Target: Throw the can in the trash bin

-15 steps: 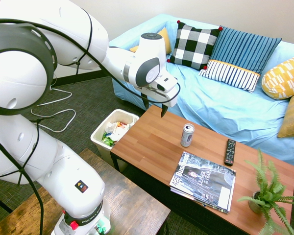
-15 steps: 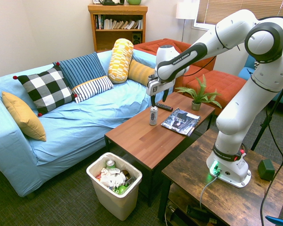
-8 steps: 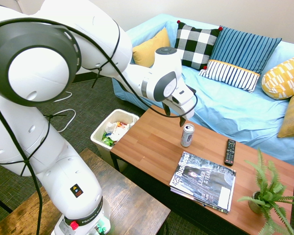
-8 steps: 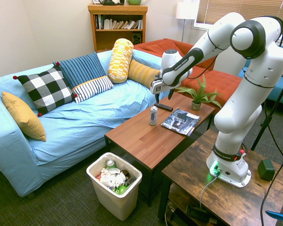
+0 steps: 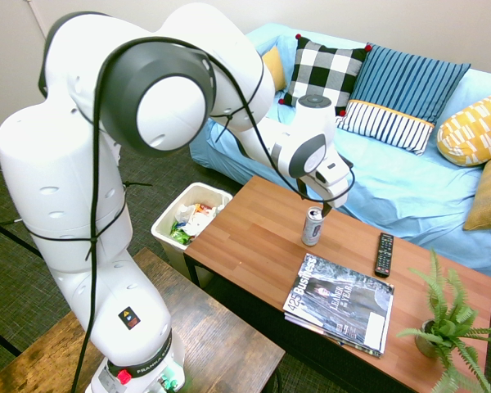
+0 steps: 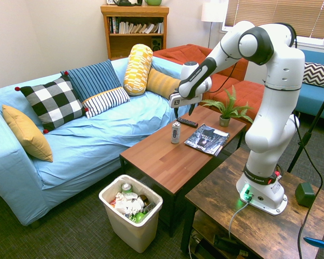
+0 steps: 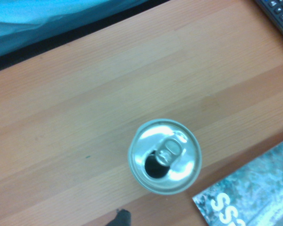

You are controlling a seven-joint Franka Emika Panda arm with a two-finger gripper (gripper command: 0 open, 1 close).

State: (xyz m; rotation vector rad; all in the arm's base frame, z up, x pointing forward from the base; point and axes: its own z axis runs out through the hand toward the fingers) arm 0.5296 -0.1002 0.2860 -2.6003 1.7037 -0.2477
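Note:
The can (image 5: 313, 227) is a slim silver drink can standing upright on the wooden coffee table (image 5: 245, 246), near the sofa-side edge. From the other side the can (image 6: 175, 132) shows the same way. My gripper (image 5: 317, 205) hangs just above it, pointing down, open and holding nothing; its two dark fingers stand apart over the can in the second exterior view, gripper (image 6: 182, 112). The wrist view looks straight down on the can's shiny opened top (image 7: 164, 156). The trash bin (image 5: 167, 237) is a white plastic bin on the floor at the table's end, full of rubbish; its white wall (image 6: 128, 233) faces the second camera.
A magazine (image 5: 340, 301) lies beside the can, a black remote (image 5: 384, 253) beyond it and a potted fern (image 5: 442, 326) at the table's far end. The blue sofa (image 5: 376, 176) with cushions runs behind the table. A darker wooden table (image 5: 204, 344) bears the arm.
The arm has swung from over the bin end of the table toward the can and now hovers right above it. The gripper has stayed open. The can has not moved.

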